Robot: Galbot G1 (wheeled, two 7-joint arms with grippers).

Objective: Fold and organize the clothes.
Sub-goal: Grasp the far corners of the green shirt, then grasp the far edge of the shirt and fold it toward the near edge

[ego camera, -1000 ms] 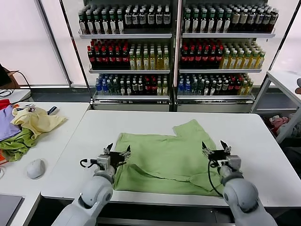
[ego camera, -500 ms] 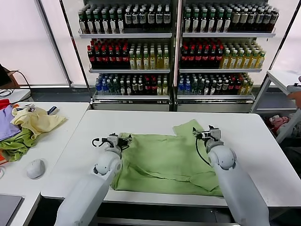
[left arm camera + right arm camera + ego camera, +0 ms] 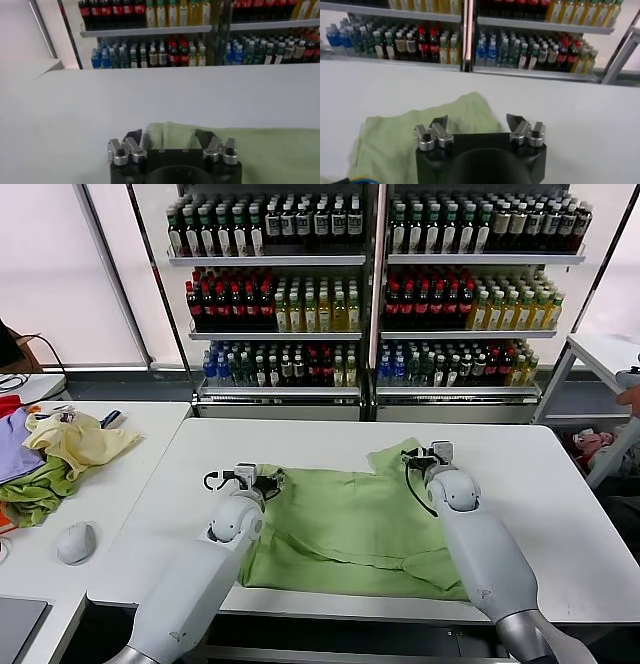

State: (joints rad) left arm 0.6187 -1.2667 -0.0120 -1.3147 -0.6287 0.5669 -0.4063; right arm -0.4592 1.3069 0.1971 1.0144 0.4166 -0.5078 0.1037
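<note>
The light green shirt (image 3: pixel 350 519) lies spread on the white table (image 3: pixel 530 484), with its near part folded over in loose creases. My left gripper (image 3: pixel 265 477) is open at the shirt's far left corner; in the left wrist view (image 3: pixel 170 136) a hump of green fabric (image 3: pixel 172 134) sits between the spread fingers. My right gripper (image 3: pixel 428 454) is open at the far right sleeve; in the right wrist view (image 3: pixel 477 121) the sleeve (image 3: pixel 420 132) lies under and just beyond the fingers. The collar, buttons and print patch are hidden.
A pile of pale yellow (image 3: pixel 75 439), purple (image 3: pixel 12 449) and darker green (image 3: pixel 35 494) garments lies on the side table at left, with a computer mouse (image 3: pixel 76 541) near it. Bottle shelves (image 3: pixel 370 294) stand behind the table. A person's hand (image 3: pixel 630 394) shows at the right edge.
Both arms have reached forward from the middle of the shirt's sides to its far edge, the left to the far left corner and the right to the far right sleeve. The shirt has not visibly moved.
</note>
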